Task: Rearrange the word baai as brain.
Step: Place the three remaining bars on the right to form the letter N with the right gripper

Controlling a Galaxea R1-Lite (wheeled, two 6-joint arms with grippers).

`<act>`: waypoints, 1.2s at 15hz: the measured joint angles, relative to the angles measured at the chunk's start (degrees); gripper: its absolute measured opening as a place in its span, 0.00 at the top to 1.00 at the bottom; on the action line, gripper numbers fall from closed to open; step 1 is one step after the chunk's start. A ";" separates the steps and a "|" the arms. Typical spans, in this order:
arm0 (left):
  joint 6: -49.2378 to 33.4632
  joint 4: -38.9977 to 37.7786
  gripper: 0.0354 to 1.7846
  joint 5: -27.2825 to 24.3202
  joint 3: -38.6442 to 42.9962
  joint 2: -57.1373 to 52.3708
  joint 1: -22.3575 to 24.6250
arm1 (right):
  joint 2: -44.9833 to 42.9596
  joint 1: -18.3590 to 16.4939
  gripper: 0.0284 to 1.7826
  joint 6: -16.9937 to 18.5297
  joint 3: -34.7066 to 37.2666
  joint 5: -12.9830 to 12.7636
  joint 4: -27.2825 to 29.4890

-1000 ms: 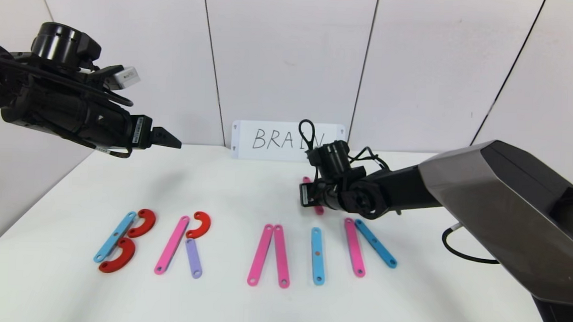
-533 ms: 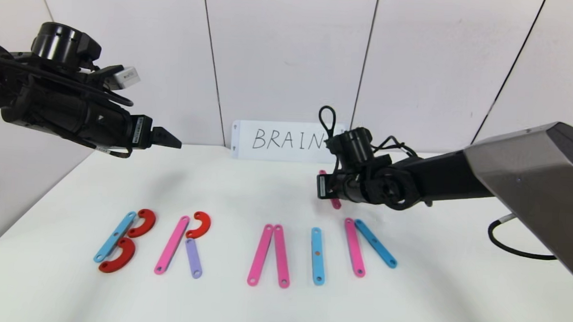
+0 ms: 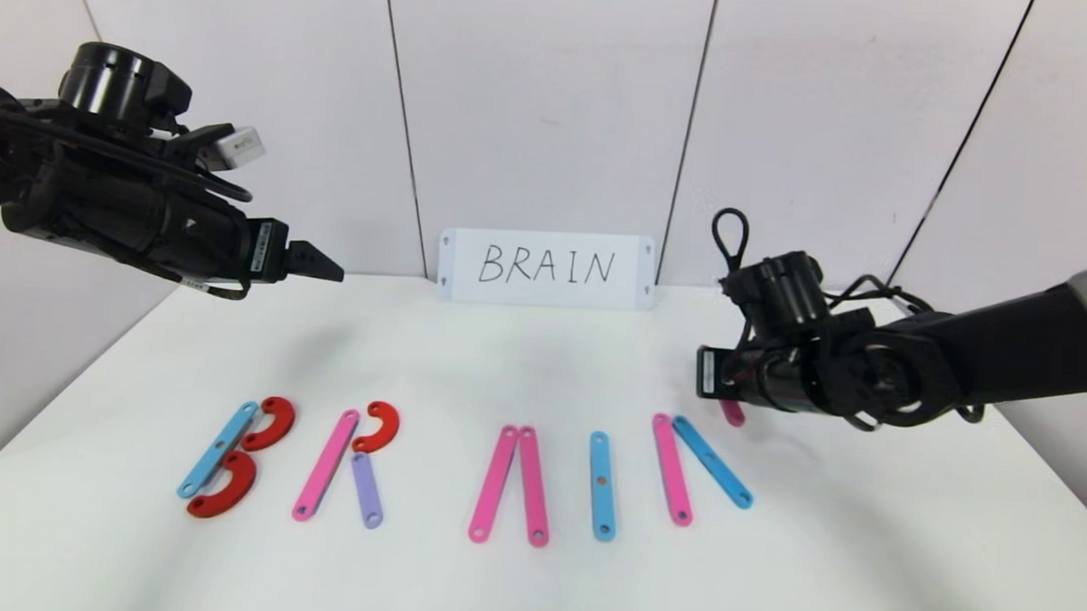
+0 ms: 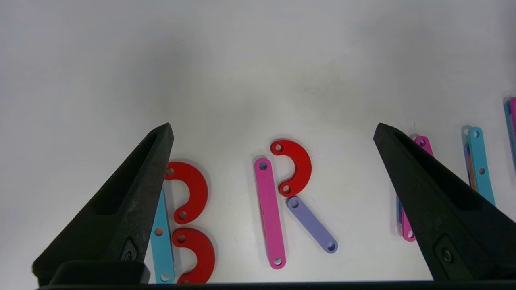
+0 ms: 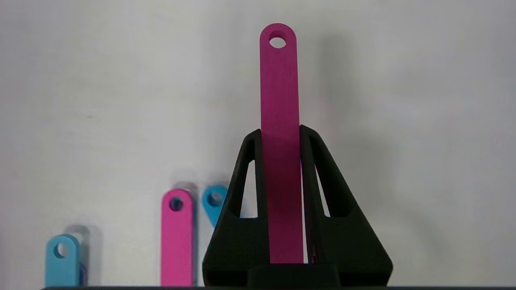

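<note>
The left gripper (image 3: 328, 266) hangs high over the table (image 3: 523, 359), left of the white card (image 3: 545, 268), fingers spread wide and empty. Below the card lies the word (image 3: 465, 470), its last letter lacking a stroke. Right of the card, the right gripper (image 5: 279, 135) is clamped on a pink strip (image 5: 280, 121); the head view hides most of that strip behind the gripper.

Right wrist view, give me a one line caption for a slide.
Right gripper clamps a pink strip above the white table, beside the unfinished N's pink strip and blue strip.
</note>
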 joint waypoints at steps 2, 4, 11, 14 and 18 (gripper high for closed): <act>0.02 0.00 0.03 0.00 0.00 0.00 0.00 | -2.62 -0.99 0.86 0.04 4.34 0.24 -1.43; 0.02 0.00 0.03 -0.02 0.00 0.00 0.00 | -4.47 -1.33 0.86 0.13 8.52 0.33 -3.58; 0.00 0.02 0.03 -0.02 0.00 0.00 0.00 | -5.27 -0.83 0.86 1.24 16.24 1.46 -8.73; 0.00 0.00 0.03 0.00 0.00 0.00 0.00 | -4.47 -0.39 0.86 1.27 17.62 1.85 -10.65; -0.01 0.02 0.03 0.00 0.00 0.00 0.00 | -4.00 -0.33 0.86 1.27 18.05 1.57 -10.69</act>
